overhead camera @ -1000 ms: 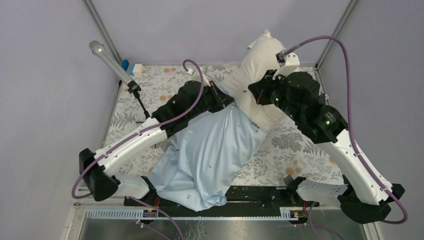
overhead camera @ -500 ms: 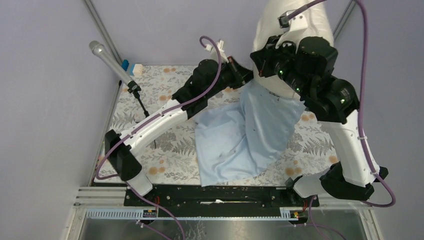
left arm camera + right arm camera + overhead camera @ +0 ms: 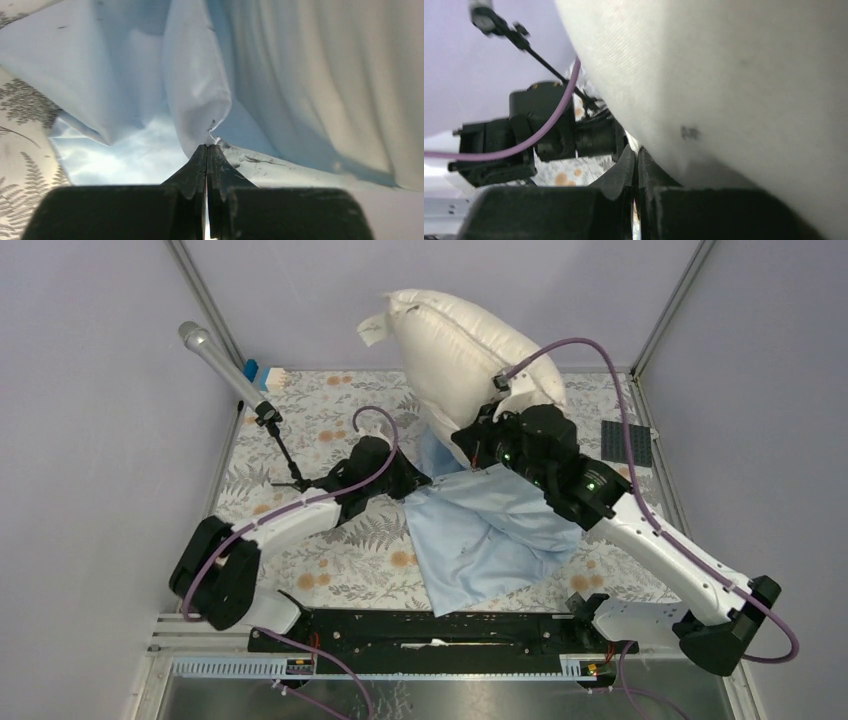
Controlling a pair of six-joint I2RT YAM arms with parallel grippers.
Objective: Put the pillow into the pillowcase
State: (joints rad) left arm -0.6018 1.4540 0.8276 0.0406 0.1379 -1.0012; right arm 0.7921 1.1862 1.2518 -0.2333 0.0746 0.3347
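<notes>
The cream pillow (image 3: 455,345) stands tilted up over the back of the table, and its lower end meets the mouth of the light-blue pillowcase (image 3: 490,530). The pillowcase lies crumpled on the floral cloth. My left gripper (image 3: 428,480) is low at the case's left edge. In the left wrist view that gripper (image 3: 207,146) is shut on a fold of the pillowcase (image 3: 195,95). My right gripper (image 3: 468,445) sits under the pillow's lower end. In the right wrist view it (image 3: 635,149) is shut on a thin pinch of the pillow (image 3: 734,75). How much of the pillow sits inside the case is hidden.
A microphone (image 3: 215,360) on a thin black stand leans at the back left. A small blue-and-white object (image 3: 262,375) lies behind it. A black square plate (image 3: 625,443) lies at the right edge. The floral cloth (image 3: 330,540) covers the table between metal frame posts.
Both arms have come down from a raised pose. The pillow has swung left and now sticks up. The pillowcase has come lower at the edge my left gripper holds.
</notes>
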